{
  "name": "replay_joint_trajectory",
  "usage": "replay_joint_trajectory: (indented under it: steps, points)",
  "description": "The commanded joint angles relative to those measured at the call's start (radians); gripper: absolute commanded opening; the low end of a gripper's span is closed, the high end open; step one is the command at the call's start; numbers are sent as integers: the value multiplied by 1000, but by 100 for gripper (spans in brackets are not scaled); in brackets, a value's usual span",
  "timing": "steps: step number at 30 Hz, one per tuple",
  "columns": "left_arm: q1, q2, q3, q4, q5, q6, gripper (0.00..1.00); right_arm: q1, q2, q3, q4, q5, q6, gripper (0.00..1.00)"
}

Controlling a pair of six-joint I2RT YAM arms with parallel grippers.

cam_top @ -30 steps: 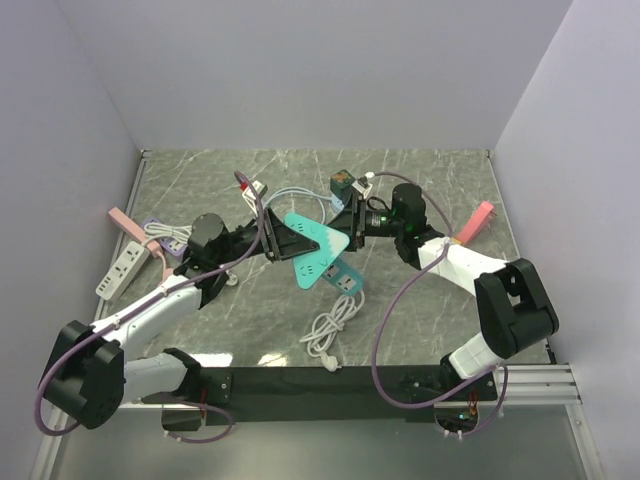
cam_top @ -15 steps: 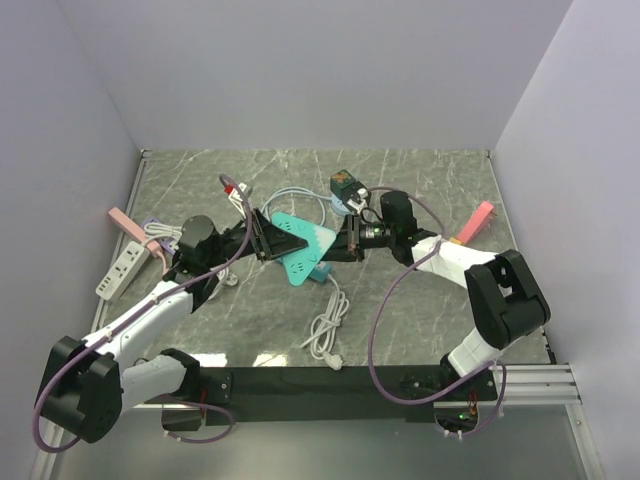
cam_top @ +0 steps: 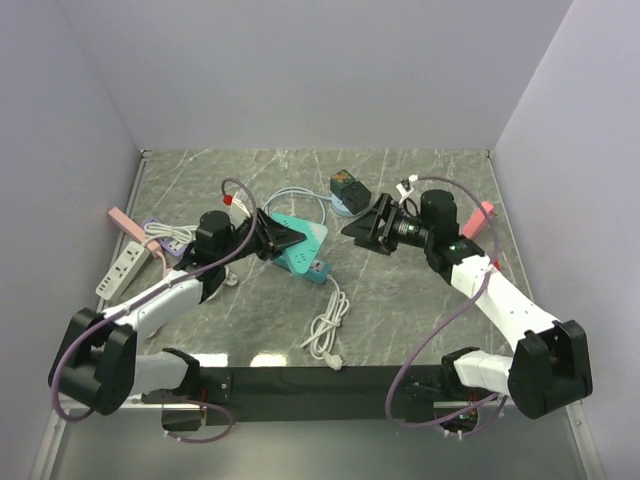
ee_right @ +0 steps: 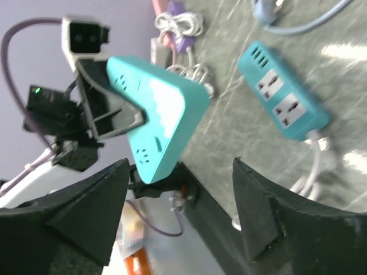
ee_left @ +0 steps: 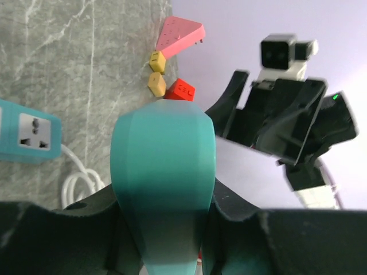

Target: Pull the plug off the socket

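Note:
The socket (cam_top: 298, 240) is a teal triangular power block; it is held up off the table. My left gripper (cam_top: 268, 238) is shut on its left end, and the left wrist view shows the teal body (ee_left: 163, 154) wedged between both fingers (ee_left: 229, 220). My right gripper (cam_top: 362, 228) hangs open a short way to the right of the socket, touching nothing. In the right wrist view the socket (ee_right: 155, 120) sits ahead of the open gripper (ee_right: 178, 206), its outlet holes bare. No plug shows in the faces I see.
A blue power strip (cam_top: 315, 265) with a coiled white cord (cam_top: 330, 325) lies below the socket. A green-black adapter (cam_top: 345, 183) sits at the back. White (cam_top: 118, 272) and pink strips (cam_top: 125, 222) lie at left, and another pink strip (cam_top: 478, 220) at right.
My right gripper was shut at the socket's right tip; it has opened and pulled back to the right. The left arm has shifted the socket slightly left and back.

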Motion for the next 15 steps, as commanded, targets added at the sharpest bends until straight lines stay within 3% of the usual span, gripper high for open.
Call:
replay_joint_trajectory:
  steps: [1,2,5,9,15]
  points:
    - [-31,44,12,252,18,-129,1,25,2,-94,176,-27,163,80]
    - [-38,70,15,271,20,-144,1,37,0,-108,205,-16,218,89]
    - [-69,93,1,356,-14,-219,1,56,-17,-188,387,27,345,91]
    - [-117,93,-19,407,-108,-267,1,83,-31,-235,490,101,442,91]
    - [-204,139,6,409,-158,-276,1,105,3,-268,645,148,549,80]
